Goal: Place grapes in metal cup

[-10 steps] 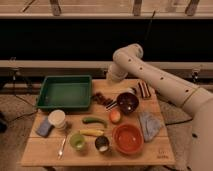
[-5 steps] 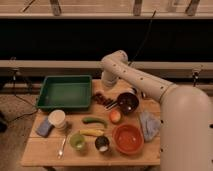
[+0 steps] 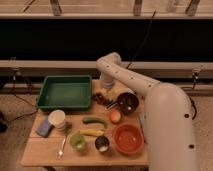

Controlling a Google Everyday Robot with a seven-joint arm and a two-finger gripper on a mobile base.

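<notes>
The grapes [image 3: 101, 98], a small dark red-purple bunch, lie on the wooden table [image 3: 50, 150] just right of the green tray. My gripper [image 3: 104, 91] hangs from the white arm [image 3: 111, 65] and points down right above the grapes, at or very near them. The metal cup [image 3: 102, 143], dark-walled with a pale inside, stands near the table's front edge between the light green cup [image 3: 77, 141] and the orange-red bowl [image 3: 128, 138]. It is well in front of the gripper.
A green tray [image 3: 65, 92] sits at the back left. A dark maroon bowl [image 3: 127, 102] stands right of the grapes. An orange fruit [image 3: 115, 116], a green cucumber [image 3: 94, 120], a banana [image 3: 92, 132], a white cup [image 3: 57, 119], a blue sponge [image 3: 44, 128] and a utensil [image 3: 62, 146] lie around.
The arm has swung left and closer to the camera, and now covers the table's right side. The gripper has moved down to just above the grapes.
</notes>
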